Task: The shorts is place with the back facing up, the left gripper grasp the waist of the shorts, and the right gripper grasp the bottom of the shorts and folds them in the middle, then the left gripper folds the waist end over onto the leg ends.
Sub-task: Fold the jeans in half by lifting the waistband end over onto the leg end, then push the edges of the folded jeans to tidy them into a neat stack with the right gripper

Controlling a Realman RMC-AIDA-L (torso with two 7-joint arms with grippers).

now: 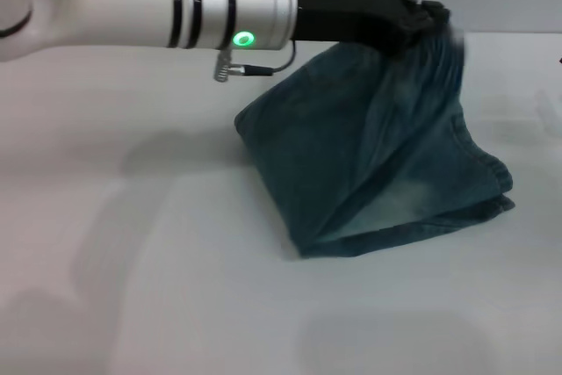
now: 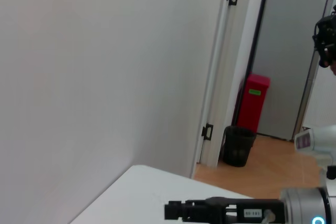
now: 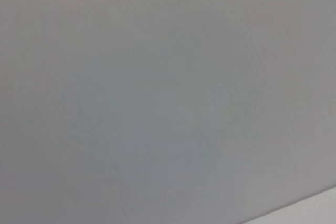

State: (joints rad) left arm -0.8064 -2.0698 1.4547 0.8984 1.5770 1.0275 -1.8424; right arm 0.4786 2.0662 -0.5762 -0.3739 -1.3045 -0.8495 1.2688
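Note:
The blue-green denim shorts point(image 1: 378, 155) lie folded in half lengthwise on the white table point(image 1: 132, 287). Their leg ends point(image 1: 413, 221) rest on the table toward the front right. The waist point(image 1: 443, 41) is lifted off the table at the back, and my left gripper point(image 1: 428, 17) is shut on it, its arm reaching in from the left. Fabric hangs in a slope from the grip down to the fold at the left. The right gripper point(image 2: 176, 211) appears only in the left wrist view, low over the table and side-on. The right wrist view shows a blank grey surface.
Beyond the table's far edge point(image 2: 142, 174) the left wrist view shows a white wall, a door frame, a red bin point(image 2: 253, 103) and a black bin point(image 2: 239, 145) on a wooden floor.

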